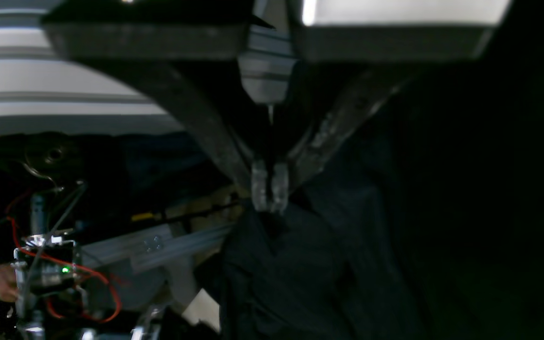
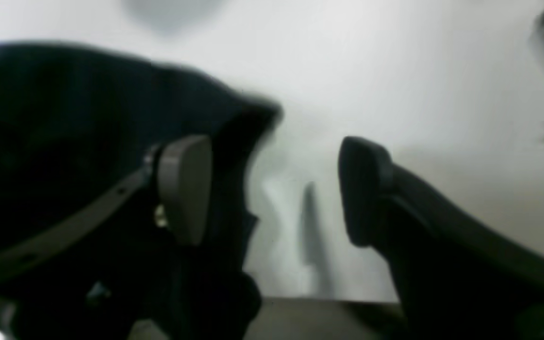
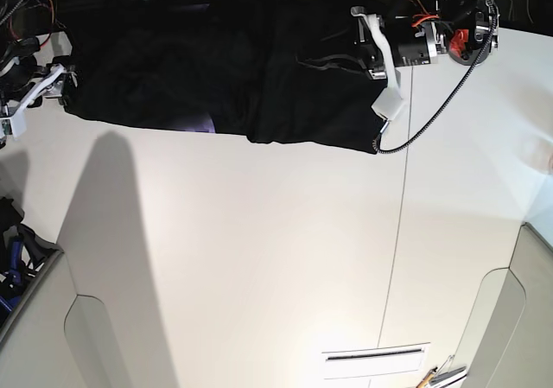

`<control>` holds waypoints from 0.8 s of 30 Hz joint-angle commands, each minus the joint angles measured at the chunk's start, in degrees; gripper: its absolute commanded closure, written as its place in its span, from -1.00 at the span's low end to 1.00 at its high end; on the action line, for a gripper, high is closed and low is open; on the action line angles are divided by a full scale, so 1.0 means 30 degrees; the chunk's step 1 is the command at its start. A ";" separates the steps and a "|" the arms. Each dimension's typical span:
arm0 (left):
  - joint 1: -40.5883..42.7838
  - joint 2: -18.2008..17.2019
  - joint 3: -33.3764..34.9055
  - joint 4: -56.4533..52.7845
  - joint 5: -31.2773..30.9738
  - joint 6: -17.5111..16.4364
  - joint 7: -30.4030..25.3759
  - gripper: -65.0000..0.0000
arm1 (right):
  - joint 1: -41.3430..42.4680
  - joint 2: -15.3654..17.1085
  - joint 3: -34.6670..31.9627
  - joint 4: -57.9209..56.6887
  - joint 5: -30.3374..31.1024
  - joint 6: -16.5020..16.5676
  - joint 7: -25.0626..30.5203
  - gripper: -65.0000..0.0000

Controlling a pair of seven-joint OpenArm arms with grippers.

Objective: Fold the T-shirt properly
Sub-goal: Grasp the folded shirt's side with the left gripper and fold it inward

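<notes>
Pinching limp black T-shirt (image 1: pixel 281 264): left tool (image 1: pixel 270 191) | right tool (image 2: pixel 272 189) released, smooth pads

The T-shirt (image 3: pixel 216 77) lies across the table's (image 3: pixel 259 258) far edge, between both arms.

the T-shirt (image 3: pixel 216 68) runs off the top edge in the base view so its upper part is cut off, it's a blurry dark mass in the right wrist view, and no print shows anywhere.
</notes>
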 commanded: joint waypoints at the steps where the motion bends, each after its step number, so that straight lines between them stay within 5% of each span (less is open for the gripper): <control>1: -0.0073 -0.0073 -0.0160 0.0321 -0.0546 -0.0172 -0.0206 1.00 | 0.0066 0.0648 0.0131 -0.0532 0.1231 0.0015 0.0248 -0.29; 6: -0.0087 -0.0066 -0.0160 0.0321 -0.0561 -0.0172 -0.0206 1.00 | 0.0117 0.1311 0.0124 -0.3468 0.7898 0.1100 -0.2055 -0.29; 10: -0.0080 -0.0058 -0.0160 0.0321 -0.0554 -0.0172 -0.0206 1.00 | 0.0044 0.1260 0.0124 -0.3774 1.1307 0.1166 -0.4277 -0.29; 16: -0.0080 -0.0066 -0.0160 0.0321 -0.0539 -0.0172 -0.0219 1.00 | 0.0058 0.1224 0.0102 -0.3774 1.1387 0.1173 -0.4342 -0.29; 24: -0.0219 -0.0066 -0.0262 0.0321 -0.0488 -0.0172 -0.0219 1.00 | 0.0066 0.1144 0.0102 -0.3796 0.8954 0.1158 -0.3322 -0.28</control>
